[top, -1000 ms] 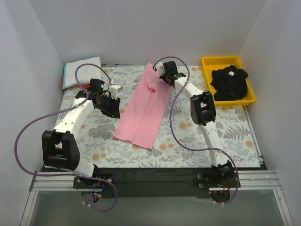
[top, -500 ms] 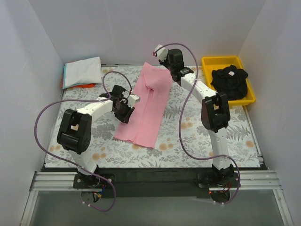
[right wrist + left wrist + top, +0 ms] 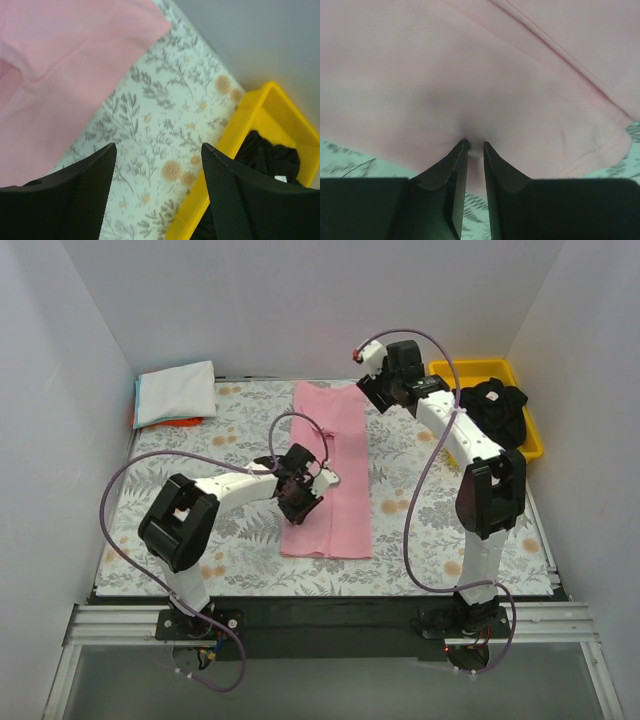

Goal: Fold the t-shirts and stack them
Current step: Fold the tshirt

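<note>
A light pink t-shirt (image 3: 335,475), folded into a long strip, lies flat along the middle of the table. My left gripper (image 3: 298,498) sits at its left edge, jaws nearly shut, pressing on the pink cloth (image 3: 474,150). Beyond the strip's far right corner my right gripper (image 3: 372,392) hangs open and holds nothing; in its wrist view the gripper (image 3: 157,150) frames bare floral cloth, with the pink t-shirt (image 3: 60,65) off to the left. A crumpled black t-shirt (image 3: 490,415) fills the yellow tray (image 3: 442,370). Folded white, pale blue and orange t-shirts (image 3: 176,392) are stacked at the back left.
A floral table cloth (image 3: 430,510) covers the table, with white walls on three sides. The yellow tray (image 3: 250,125) holding the black t-shirt (image 3: 272,157) stands just right of my right gripper. A dark rail (image 3: 320,605) runs along the near edge by the arm bases.
My right gripper has let go of the pink t-shirt's far end, opened and swung right. My left gripper has pulled the shirt rightward, so it now lies straight instead of slanted.
</note>
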Robot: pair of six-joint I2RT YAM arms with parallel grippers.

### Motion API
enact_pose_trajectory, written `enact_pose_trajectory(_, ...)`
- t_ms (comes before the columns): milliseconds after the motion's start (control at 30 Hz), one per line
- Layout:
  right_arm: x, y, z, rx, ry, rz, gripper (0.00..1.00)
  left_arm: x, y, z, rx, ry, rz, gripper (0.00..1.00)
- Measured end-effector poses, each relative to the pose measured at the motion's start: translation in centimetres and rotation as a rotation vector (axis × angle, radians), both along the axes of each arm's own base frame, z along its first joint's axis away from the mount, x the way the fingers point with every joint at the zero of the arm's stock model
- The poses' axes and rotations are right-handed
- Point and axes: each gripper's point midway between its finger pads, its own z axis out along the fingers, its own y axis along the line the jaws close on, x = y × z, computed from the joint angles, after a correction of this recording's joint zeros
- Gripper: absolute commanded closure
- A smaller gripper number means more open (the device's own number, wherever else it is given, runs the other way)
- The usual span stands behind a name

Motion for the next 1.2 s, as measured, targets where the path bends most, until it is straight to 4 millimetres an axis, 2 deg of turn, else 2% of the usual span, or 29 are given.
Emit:
enact_pose_trajectory(33, -0.6, -0.8, -0.9, 0.014, 0.054, 0.005, 0.14, -0.8, -1.0, 0.0, -0.007, 0.015, -0.022, 0.82)
enact_pose_trajectory(100, -1.9, -2.5, -1.9, 0.036, 0.139, 0.008, 0.04, -2.1, -2.7, 0.2, -0.027, 0.048, -0.054, 0.79)
enact_pose_trajectory(200, -4.9, -4.5, -1.6, 0.076, 0.214, 0.031, 0.02, -3.1, -3.7, 0.7, -0.067, 0.095, -0.066, 0.66)
enact_pose_trajectory(233, -6.2, -4.6, -1.1, 0.098, 0.229, 0.054, 0.02, -3.5, -3.9, 1.2, -0.09, 0.109, -0.067, 0.6)
enact_pose_trajectory(267, -7.5, -4.3, -0.3, 0.125, 0.234, 0.085, 0.02, -3.7, -4.2, 2.1, -0.12, 0.106, -0.075, 0.45)
enact_pose_trajectory(333, -10.1, -3.1, 1.7, 0.182, 0.231, 0.159, 0.02, -3.7, -5.0, 5.5, -0.225, 0.042, -0.097, 0.29)
enact_pose_trajectory(400, -12.7, -1.7, 4.2, 0.241, 0.2, 0.244, 0.02, -4.0, -5.4, 10.7, -0.357, -0.078, -0.13, 0.12)
enact_pose_trajectory(467, -15.0, -0.4, 6.4, 0.289, 0.164, 0.337, 0.02, -4.5, -5.6, 16.5, -0.489, -0.22, -0.167, 0.11)
enact_pose_trajectory(533, -17.1, 0.2, 7.5, 0.304, 0.131, 0.43, 0.02, -5.0, -5.3, 21.3, -0.59, -0.346, -0.191, 0.11)
enact_pose_trajectory(600, -19.2, 0.5, 6.8, 0.275, 0.104, 0.54, 0.02, -5.7, -4.9, 23.2, -0.634, -0.402, -0.209, 0.11)
enact_pose_trajectory(633, -20.4, 0.5, 5.7, 0.234, 0.089, 0.609, 0.02, -6.1, -4.7, 23.3, -0.639, -0.409, -0.222, 0.11)
enact_pose_trajectory(700, -23.2, 0.2, 2.3, 0.155, 0.098, 0.721, 0.04, -7.0, -4.3, 21.4, -0.616, -0.373, -0.264, 0.11)
enact_pose_trajectory(767, -26.9, 0.0, -2.3, 0.075, 0.134, 0.838, 0.07, -8.2, -3.7, 17.5, -0.569, -0.292, -0.289, 0.12)
enact_pose_trajectory(867, -31.9, 0.1, -8.2, -0.012, 0.198, 1.001, 0.11, -11.2, -1.6, 10.4, -0.474, -0.138, -0.329, 0.17)
enact_pose_trajectory(933, -34.5, 0.3, -11.2, -0.064, 0.233, 1.088, 0.16, -12.9, -0.3, 7.4, -0.439, -0.081, -0.352, 0.2)
enact_pose_trajectory(1000, -36.2, 0.7, -13.5, -0.115, 0.234, 1.163, 0.19, -14.1, 0.5, 5.6, -0.422, -0.055, -0.378, 0.27)
enact_pose_trajectory(1100, -37.9, 1.0, -16.2, -0.175, 0.235, 1.233, 0.33, -14.3, 0.5, 4.7, -0.422, -0.072, -0.424, 0.38)
enact_pose_trajectory(1133, -38.2, 0.9, -16.8, -0.193, 0.239, 1.244, 0.41, -14.1, 0.4, 4.5, -0.423, -0.09, -0.446, 0.39)
enact_pose_trajectory(1200, -38.1, 0.9, -17.6, -0.222, 0.233, 1.253, 0.47, -13.7, 0.1, 4.1, -0.42, -0.115, -0.485, 0.42)
